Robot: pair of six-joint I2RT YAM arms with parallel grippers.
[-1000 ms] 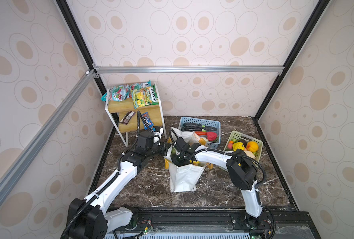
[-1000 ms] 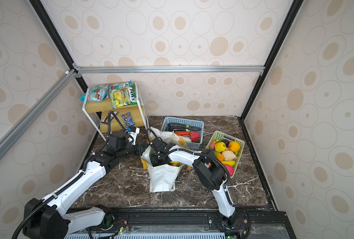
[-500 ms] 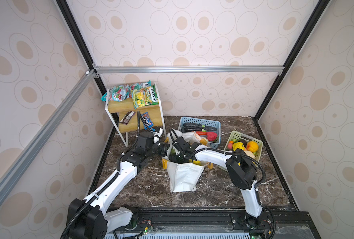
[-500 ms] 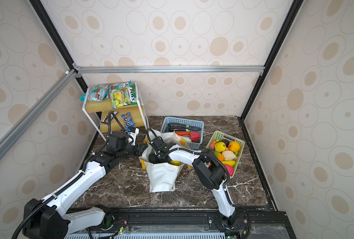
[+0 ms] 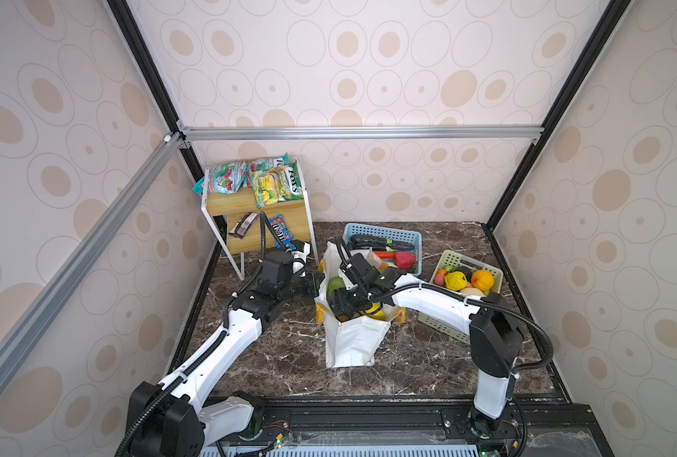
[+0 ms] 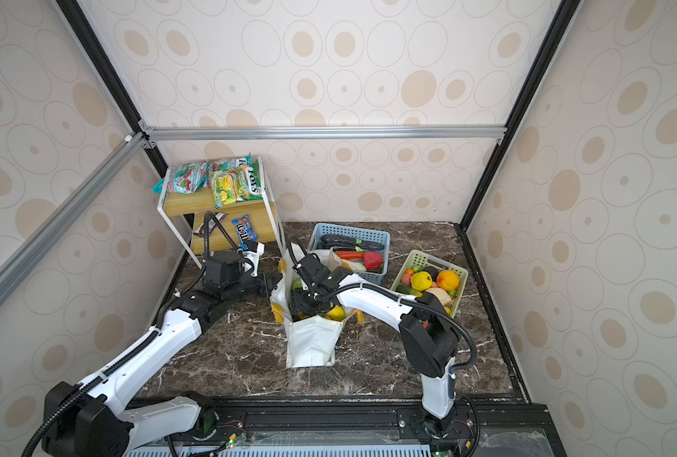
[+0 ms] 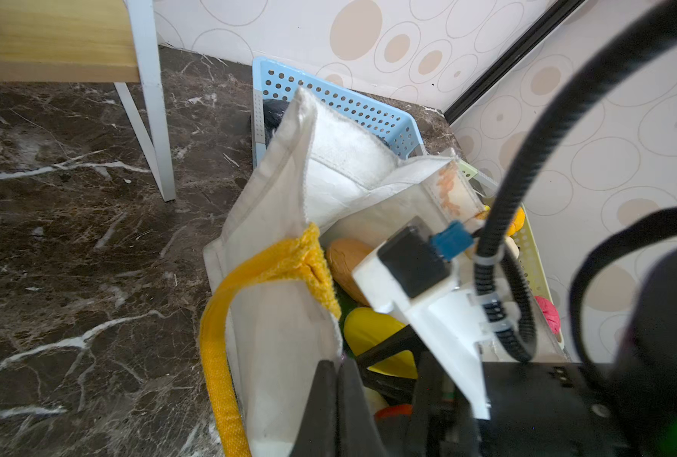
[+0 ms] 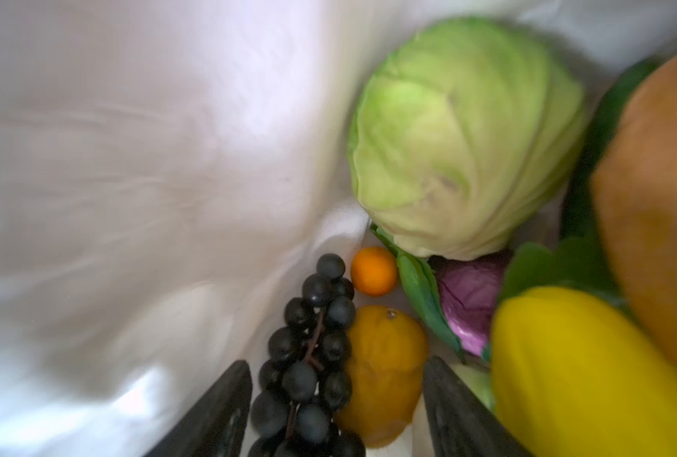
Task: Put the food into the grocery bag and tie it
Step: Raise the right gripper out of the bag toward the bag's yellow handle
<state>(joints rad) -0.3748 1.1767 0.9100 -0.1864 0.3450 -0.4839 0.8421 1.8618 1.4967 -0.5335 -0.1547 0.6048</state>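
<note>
The grocery bag (image 5: 354, 340) stands mid-surface, soft and floppy. We see the left gripper (image 5: 316, 284) jaws clamped on its 9 o'clock rim, and the right gripper (image 8: 336, 366) jaws apart inside, over the grapes (image 8: 309, 336), which we judge light. For tying, take the yellow handles (image 7: 218, 336).

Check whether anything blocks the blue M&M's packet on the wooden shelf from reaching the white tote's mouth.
Yes. The left claw is shut on the white fabric tote's rim, so its arm and black cable lie in front of the blue M&M's packet. The open right claw sits in the mouth.
</note>
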